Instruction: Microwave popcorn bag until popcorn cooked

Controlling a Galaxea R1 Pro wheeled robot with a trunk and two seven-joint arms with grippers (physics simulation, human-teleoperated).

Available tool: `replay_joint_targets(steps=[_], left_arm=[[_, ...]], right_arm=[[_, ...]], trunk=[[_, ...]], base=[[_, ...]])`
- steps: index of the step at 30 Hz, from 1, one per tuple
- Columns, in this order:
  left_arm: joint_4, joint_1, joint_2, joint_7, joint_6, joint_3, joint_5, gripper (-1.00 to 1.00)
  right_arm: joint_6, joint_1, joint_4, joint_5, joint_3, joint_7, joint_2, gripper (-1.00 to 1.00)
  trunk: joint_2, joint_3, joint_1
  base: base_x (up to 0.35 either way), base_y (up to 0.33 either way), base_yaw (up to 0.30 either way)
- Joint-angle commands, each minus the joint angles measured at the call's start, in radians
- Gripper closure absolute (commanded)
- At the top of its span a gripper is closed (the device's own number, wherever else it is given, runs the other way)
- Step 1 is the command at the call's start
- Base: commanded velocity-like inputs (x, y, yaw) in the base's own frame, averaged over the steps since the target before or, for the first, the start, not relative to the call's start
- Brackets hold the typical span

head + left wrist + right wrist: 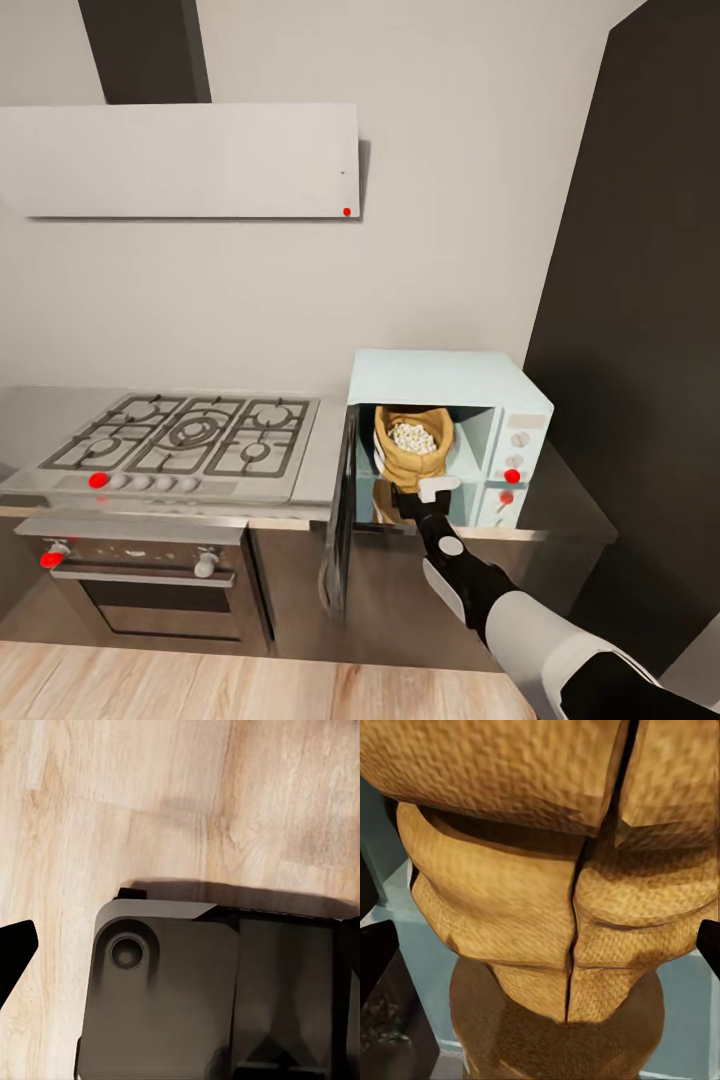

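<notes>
The pale-blue microwave [450,385] stands on the grey countertop [575,505], its dark door [340,510] swung out to the left. Inside stands the tan popcorn bag [410,460], leaning a little, with white popcorn [412,437] filling its mouth. My right gripper [428,488] reaches into the cavity at the bag's lower front. In the right wrist view the wrinkled popcorn bag [547,892] rests on the glossy floor of the cavity, and the gripper [540,952] is open, its dark fingertips [375,960] at either side of the sack. My left gripper [180,945] hangs open over the wooden floor [112,802].
A steel gas hob [190,435] lies left of the microwave, over a built-in oven [140,580]. A white hood [180,160] hangs on the wall above. A tall dark cabinet [640,350] closes the right side. My dark base [210,997] is under the left gripper.
</notes>
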Motion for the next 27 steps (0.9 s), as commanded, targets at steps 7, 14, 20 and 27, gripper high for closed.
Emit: replay_joint_targets(steps=[7,14,20,27], left_arm=[[0.001,-0.001,0.0,-0.001,-0.003,0.005,0.003,-1.0],[0.001,-0.001,0.0,-0.001,-0.003,0.005,0.003,-1.0],[0.0,-0.001,0.0,-0.001,-0.003,0.004,0.003,-1.0],[0.0,-0.001,0.0,-0.001,-0.003,0.004,0.003,-1.0]], right_arm=[[-0.004,-0.002,0.001,-0.008,0.007,-0.007,-0.002,-1.0],[-0.004,-0.002,0.0,-0.009,0.006,-0.007,-0.007,-1.0],[-0.004,-0.002,-0.001,-0.009,0.006,-0.007,-0.008,-1.0],[-0.004,-0.002,-0.001,-0.01,0.006,-0.007,-0.008,-1.0]], trunk=[[-0.002,-0.002,0.001],[-0.002,-0.002,0.001],[-0.002,-0.002,0.001],[-0.002,-0.002,0.001]], base=[[0.014,-0.001,0.0],[0.103,-0.027,0.0],[0.157,-0.001,0.0],[0.089,0.0,0.0]])
